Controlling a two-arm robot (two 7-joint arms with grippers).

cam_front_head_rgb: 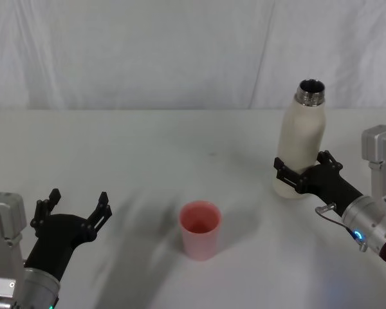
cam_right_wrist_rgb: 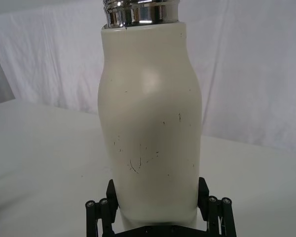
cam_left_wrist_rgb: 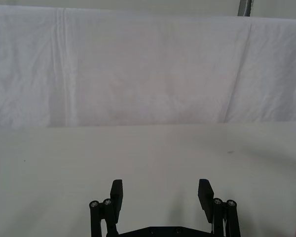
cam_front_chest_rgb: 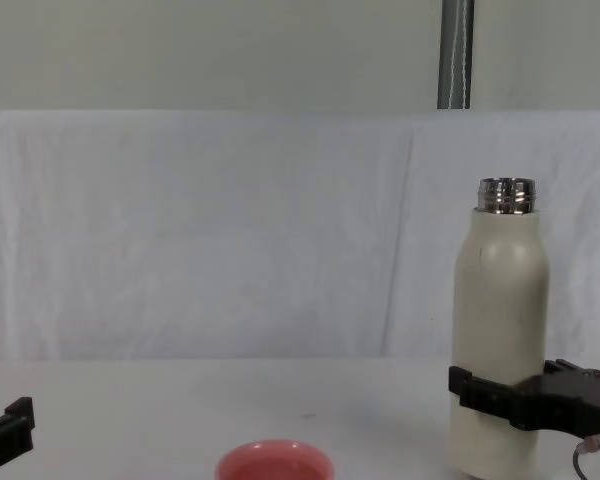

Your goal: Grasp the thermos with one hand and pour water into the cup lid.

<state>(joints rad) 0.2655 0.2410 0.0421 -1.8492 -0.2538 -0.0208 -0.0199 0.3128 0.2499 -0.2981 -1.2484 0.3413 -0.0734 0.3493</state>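
the counter point(cam_front_head_rgb: 148, 148) is plain white and a wrinkled white cloth point(cam_front_chest_rgb: 200, 230) hangs behind it, with a grey pole point(cam_front_chest_rgb: 456, 55) rising above the cloth. my right claw point(cam_front_head_rgb: 300, 172) reaches in low from the near right side of the thermos point(cam_front_head_rgb: 299, 145), its wrist angled toward the bottle, and its black fingers point(cam_right_wrist_rgb: 112, 193) sit against the lower body on both sides, closed around it. the thermos stands upright on the counter, cap off, with its steel neck point(cam_front_chest_rgb: 507, 195) open at the top. the pink cup lid point(cam_front_head_rgb: 200, 229) stands mouth up, well apart from the thermos, nearer to me and to its left. my left claw point(cam_front_head_rgb: 77, 207) hovers idle farther left of the cup lid, its fingers spread wide around nothing.
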